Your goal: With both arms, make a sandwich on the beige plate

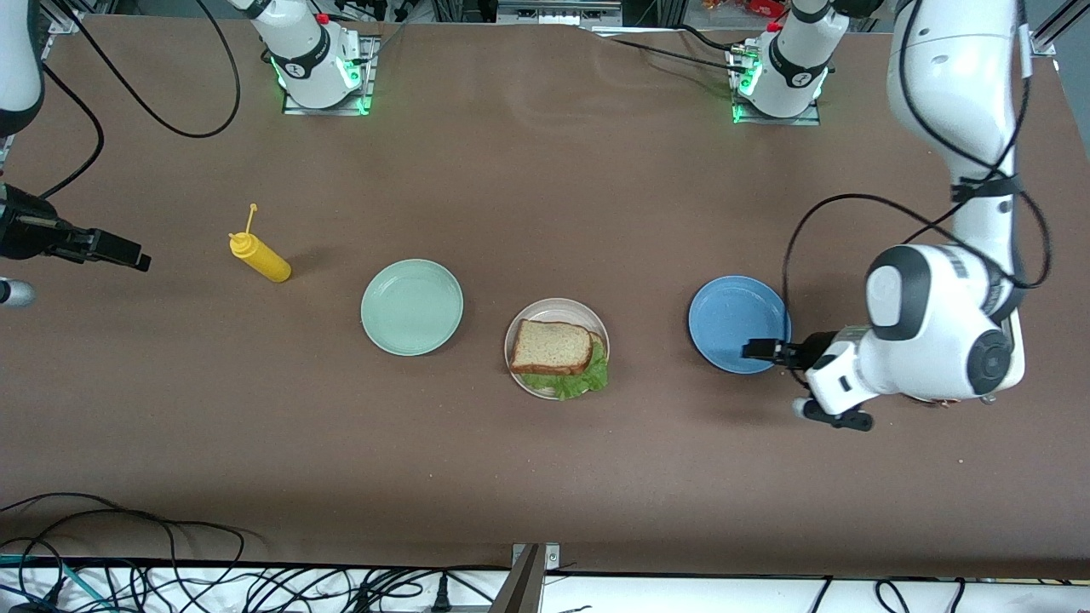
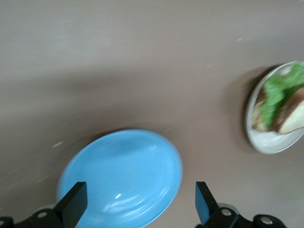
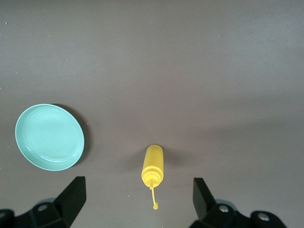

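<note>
The sandwich [image 1: 555, 351] sits built on the beige plate [image 1: 588, 317], between the mint plate [image 1: 412, 306] and the blue plate [image 1: 737, 323]: bread on top, lettuce poking out at the edge nearer the front camera. To my eye the job looks finished, with only pulling clear left for the 2 arms. The left gripper [image 1: 764, 349] hangs over the blue plate's rim, jaws apart and empty. The right gripper [image 1: 119, 252] waits at its end of the table, near the mustard bottle [image 1: 260, 257], jaws wide, nothing held. I can read no label or writing anywhere.
</note>
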`<state>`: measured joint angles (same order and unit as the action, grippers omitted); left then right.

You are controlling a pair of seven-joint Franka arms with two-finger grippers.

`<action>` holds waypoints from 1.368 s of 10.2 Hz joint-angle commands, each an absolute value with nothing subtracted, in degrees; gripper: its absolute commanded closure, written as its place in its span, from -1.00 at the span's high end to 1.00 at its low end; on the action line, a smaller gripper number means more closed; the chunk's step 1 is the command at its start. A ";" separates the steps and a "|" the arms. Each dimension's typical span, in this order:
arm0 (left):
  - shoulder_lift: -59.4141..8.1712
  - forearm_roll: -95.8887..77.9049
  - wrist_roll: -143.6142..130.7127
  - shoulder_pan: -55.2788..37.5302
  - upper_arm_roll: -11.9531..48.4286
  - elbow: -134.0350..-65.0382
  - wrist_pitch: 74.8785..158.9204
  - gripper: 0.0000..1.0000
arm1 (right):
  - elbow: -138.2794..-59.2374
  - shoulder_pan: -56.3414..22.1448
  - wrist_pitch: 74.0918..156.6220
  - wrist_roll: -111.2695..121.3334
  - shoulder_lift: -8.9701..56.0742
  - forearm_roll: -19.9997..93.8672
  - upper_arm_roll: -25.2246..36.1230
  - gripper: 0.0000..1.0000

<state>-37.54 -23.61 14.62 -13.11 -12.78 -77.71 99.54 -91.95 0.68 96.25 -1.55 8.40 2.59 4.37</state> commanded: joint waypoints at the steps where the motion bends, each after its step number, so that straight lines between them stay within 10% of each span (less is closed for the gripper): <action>1: -32.36 -13.84 14.15 -10.03 -12.92 -78.66 93.54 1.00 | -96.86 1.15 98.00 -2.46 4.39 0.44 2.64 1.00; 14: -18.66 -0.80 -2.90 -7.56 -11.70 -81.54 87.32 1.00 | -96.86 1.14 97.47 -2.46 4.39 0.35 2.11 1.00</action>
